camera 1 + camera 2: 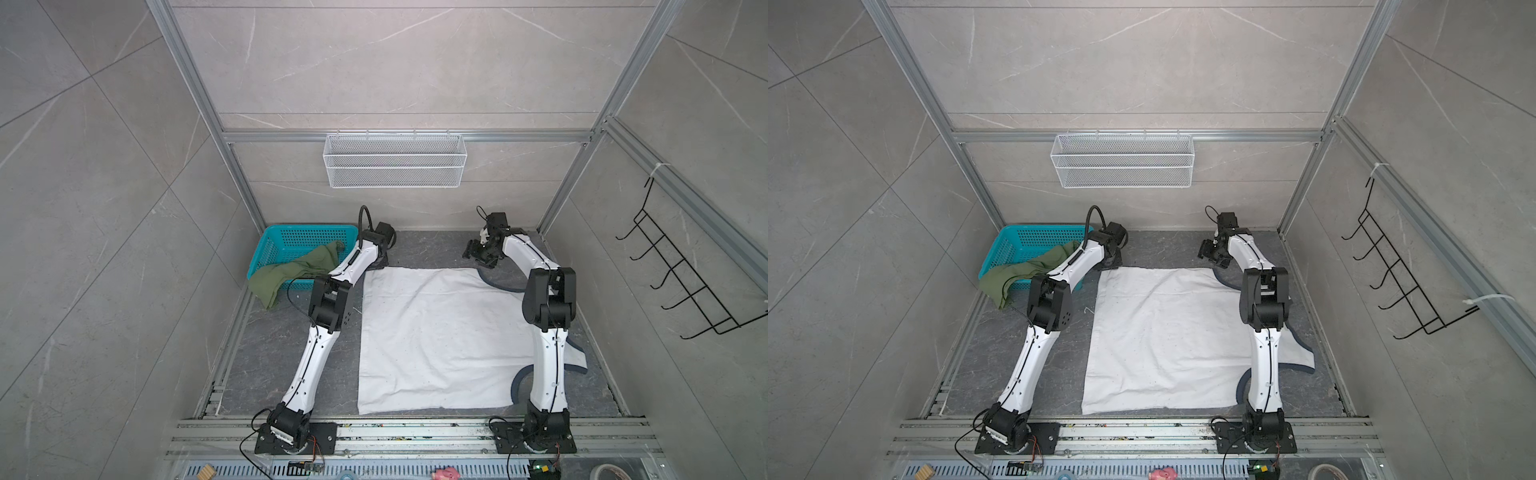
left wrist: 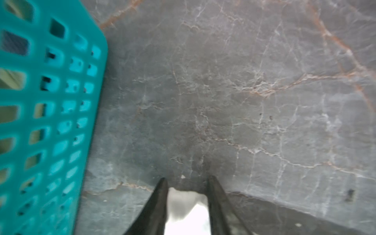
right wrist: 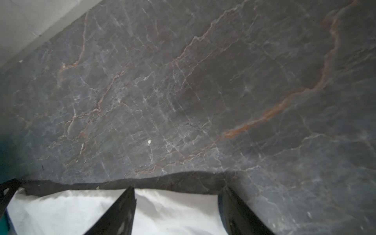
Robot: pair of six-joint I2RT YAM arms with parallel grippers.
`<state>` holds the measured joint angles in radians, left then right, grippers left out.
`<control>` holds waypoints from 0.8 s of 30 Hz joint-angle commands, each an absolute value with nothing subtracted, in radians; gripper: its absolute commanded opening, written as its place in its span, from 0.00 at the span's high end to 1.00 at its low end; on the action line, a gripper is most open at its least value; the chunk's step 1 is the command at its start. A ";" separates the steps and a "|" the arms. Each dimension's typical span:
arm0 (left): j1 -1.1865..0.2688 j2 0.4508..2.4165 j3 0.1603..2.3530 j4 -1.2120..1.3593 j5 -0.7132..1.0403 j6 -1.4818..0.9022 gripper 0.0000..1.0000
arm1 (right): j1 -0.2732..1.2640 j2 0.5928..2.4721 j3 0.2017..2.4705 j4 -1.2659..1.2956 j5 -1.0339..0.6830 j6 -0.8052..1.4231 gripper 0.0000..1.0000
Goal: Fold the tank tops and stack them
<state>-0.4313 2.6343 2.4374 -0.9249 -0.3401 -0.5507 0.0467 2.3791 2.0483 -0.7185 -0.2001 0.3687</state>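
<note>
The left arm (image 1: pixel 306 365) and the right arm (image 1: pixel 549 370) had glossy white, curved link shells dotted with small dark holes. Bulky black joint housings (image 1: pixel 330 307) joined the shells, and a thin black cable ran along each. At each arm's 6 o'clock end sat a flat black base plate (image 1: pixel 322 434) with silvery bolts, a thick black cable loop (image 1: pixel 360 216) arched at the left arm's 12 o'clock end, and the gripper fingers (image 2: pixel 155 207) were black and tapered.

- Flat tank top (image 1: pixel 436 336) spread mid-table (image 1: pixel 432 249).
- Basket (image 1: pixel 291 232) in far left corner.
- Crumpled tank top (image 1: pixel 291 270) partly in basket, draped over its near rim.
- Left gripper (image 2: pixel 186 179) and right gripper (image 3: pixel 179 189) at flat top's far corners.
</note>
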 commanded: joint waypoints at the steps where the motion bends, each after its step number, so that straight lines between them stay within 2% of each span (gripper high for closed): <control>1: -0.425 2.641 2.437 -0.930 -0.308 -0.566 0.72 | 0.056 2.437 2.112 -0.827 -0.142 0.356 0.35; 6: -0.426 2.615 2.417 -0.915 -0.305 -0.566 0.79 | 0.061 2.472 2.151 -0.865 -0.131 0.343 0.45; 12: -0.429 2.574 2.399 -0.904 -0.313 -0.561 0.83 | 0.067 2.470 2.161 -0.874 -0.141 0.333 0.66; 14: -0.432 2.559 2.400 -0.901 -0.315 -0.559 0.86 | 0.068 2.461 2.163 -0.880 -0.121 0.332 0.70; 19: -0.442 2.524 2.399 -0.890 -0.320 -0.549 0.91 | 0.066 2.416 2.135 -0.873 -0.082 0.333 0.84; 24: -0.452 2.486 2.400 -0.887 -0.339 -0.540 0.96 | 0.067 2.324 2.056 -0.814 -0.055 0.342 0.92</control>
